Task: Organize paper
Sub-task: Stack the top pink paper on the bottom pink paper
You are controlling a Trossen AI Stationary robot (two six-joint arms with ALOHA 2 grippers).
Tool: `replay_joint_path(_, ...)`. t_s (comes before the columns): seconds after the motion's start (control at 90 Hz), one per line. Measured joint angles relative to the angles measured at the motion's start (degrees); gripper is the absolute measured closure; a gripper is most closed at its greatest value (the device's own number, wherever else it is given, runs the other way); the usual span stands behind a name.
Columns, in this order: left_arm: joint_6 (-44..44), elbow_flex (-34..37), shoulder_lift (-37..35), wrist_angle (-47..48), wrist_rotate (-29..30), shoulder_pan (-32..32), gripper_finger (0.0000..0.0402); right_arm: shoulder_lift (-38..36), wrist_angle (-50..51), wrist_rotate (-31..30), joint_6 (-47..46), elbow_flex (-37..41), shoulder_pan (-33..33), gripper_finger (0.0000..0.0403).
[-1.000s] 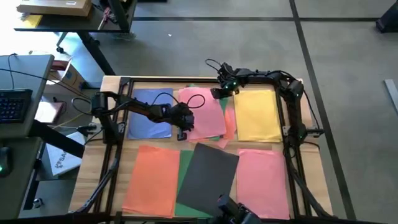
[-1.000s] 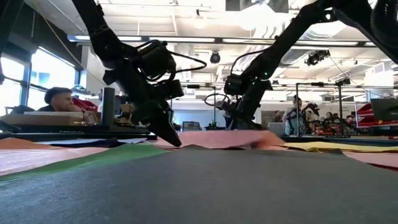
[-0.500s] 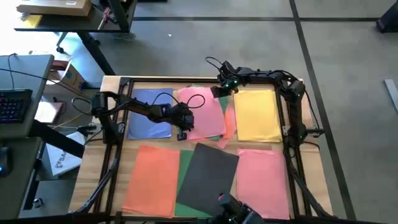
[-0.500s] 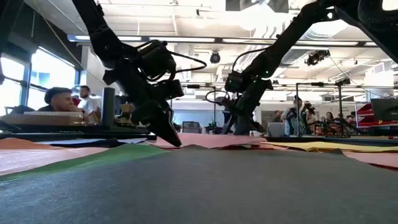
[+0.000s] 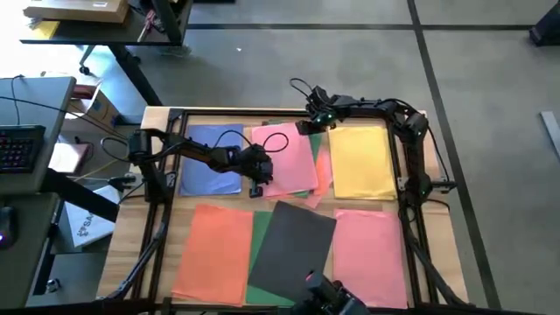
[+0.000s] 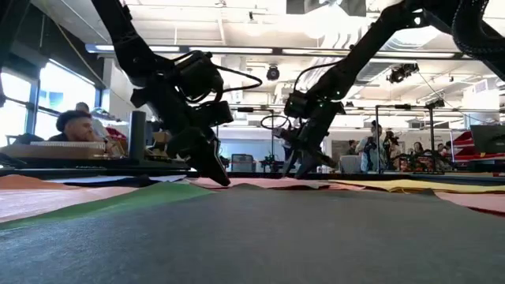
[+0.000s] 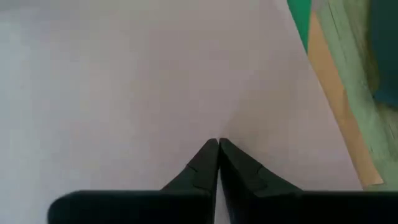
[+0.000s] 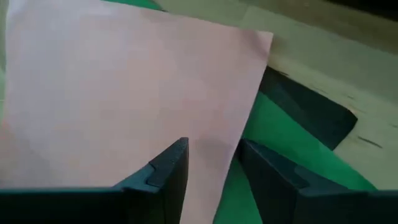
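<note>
A pink sheet of paper (image 5: 284,157) lies on top of a pile at the table's far middle, with green (image 8: 280,134), orange (image 5: 324,171) and dark (image 8: 311,109) sheets showing under it. My left gripper (image 5: 257,186) is shut, with its tips down on this sheet's near left corner. My right gripper (image 5: 304,131) stands open over the sheet's far right corner (image 8: 264,37), one finger over the pink and one over the green. Blue paper (image 5: 210,157) and yellow paper (image 5: 360,162) lie flat on either side. My left gripper presses its shut fingertips (image 7: 217,144) down on the pink sheet's top face (image 7: 217,127) near the near left corner, slanting down from the table's left. The sheet lies flat on the pile under them. Whether my right gripper touches the pink sheet, I cannot tell.
Along the near half lie an orange sheet (image 5: 214,254), a green strip (image 5: 261,236), a dark grey sheet (image 5: 293,249) and another pink sheet (image 5: 367,254). A cable loop (image 5: 273,142) hangs over the pink sheet. Dark frame rails (image 5: 407,210) run down both table sides.
In the low view the pink sheet's part by my right gripper stood raised a second ago; it has sunk and now lies flat on the pile. My left gripper has stayed pressed on the sheet's near corner.
</note>
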State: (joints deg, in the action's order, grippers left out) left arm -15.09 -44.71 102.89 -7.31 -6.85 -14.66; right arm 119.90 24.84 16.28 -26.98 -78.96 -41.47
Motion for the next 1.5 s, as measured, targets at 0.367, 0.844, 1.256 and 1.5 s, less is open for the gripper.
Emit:
replay_joint_path(0.367, 0.03, 0.0, -0.21, -0.33, 4.87, 0.08, 0.0402, 0.0, 0.19, -2.63, 1.34, 0.05, 0.92, 0.0396)
replay_joint_path(0.844, 4.62, 0.09, -8.3, 3.54, 9.34, 0.9, 0.0402, -12.58, 7.04, -2.38, 9.35, 0.08, 2.7, 0.0403)
replay_joint_path(1.256, -2.35, 0.04, -13.69, -2.47, 5.66, -6.77, 0.0313, -13.68, 10.9, -10.32, 20.77, 0.07, 16.37, 0.0403)
replay_joint_path(1.5, -10.16, 0.03, -10.59, -7.97, -3.12, -11.74, 0.0206, -13.7, 8.81, -15.0, 27.7, 0.07, 23.41, 0.0403)
